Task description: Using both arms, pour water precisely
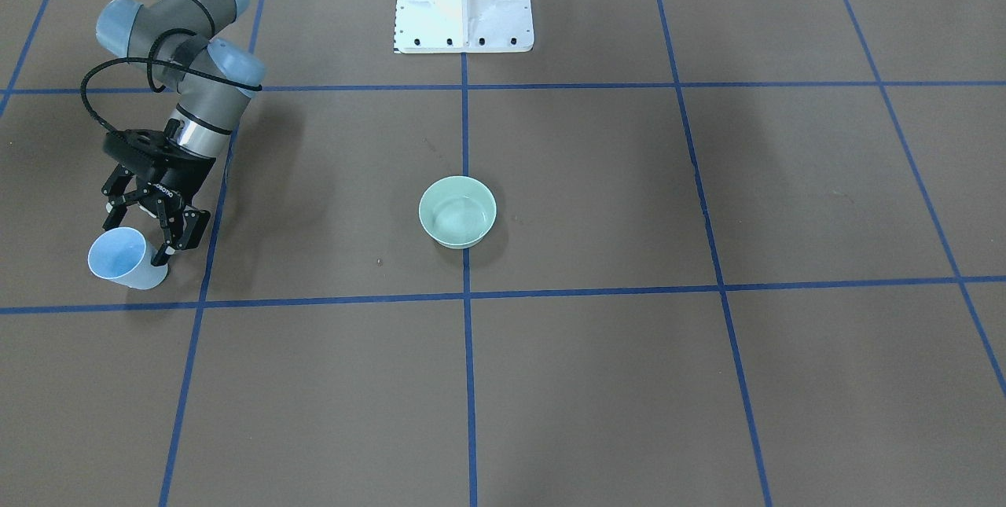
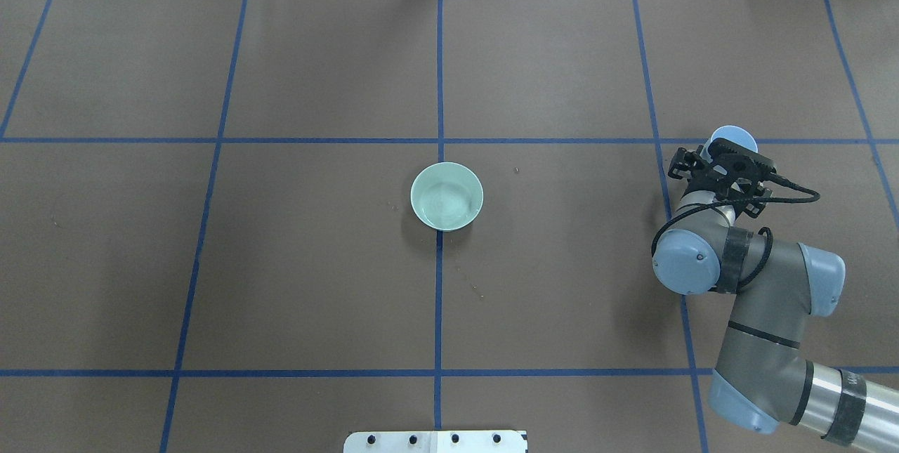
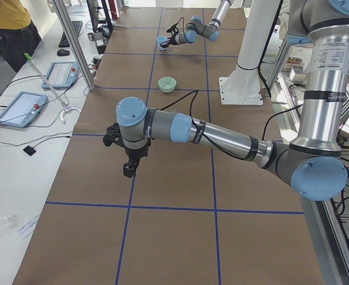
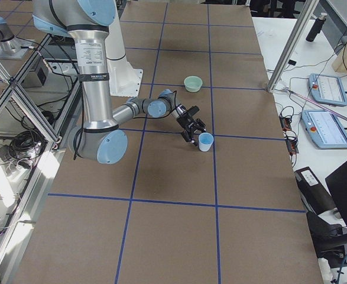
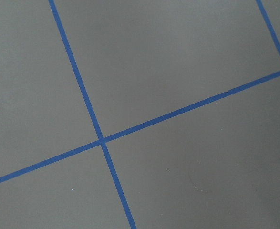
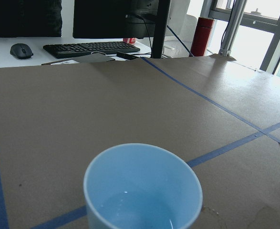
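A light-blue cup [image 1: 118, 255] stands upright near the table's end on my right side. It also shows in the overhead view [image 2: 735, 135] and the right-side view [image 4: 206, 142]. The right wrist view shows water [image 6: 130, 210] as faint glints at the bottom of the cup [image 6: 142, 183]. My right gripper [image 1: 137, 240] is open, with its fingers spread at the cup's side. A pale green bowl [image 1: 457, 211] at the table's middle is empty. My left gripper [image 3: 129, 171] hangs over bare table far from both; it is open.
The white pedestal [image 1: 464, 4] stands at the robot's edge of the table. Blue tape lines [image 5: 101, 140] grid the brown mat. Desks with tablets [image 3: 22, 107], a keyboard [image 6: 89, 47] and metal posts [image 4: 288, 44] line the far side.
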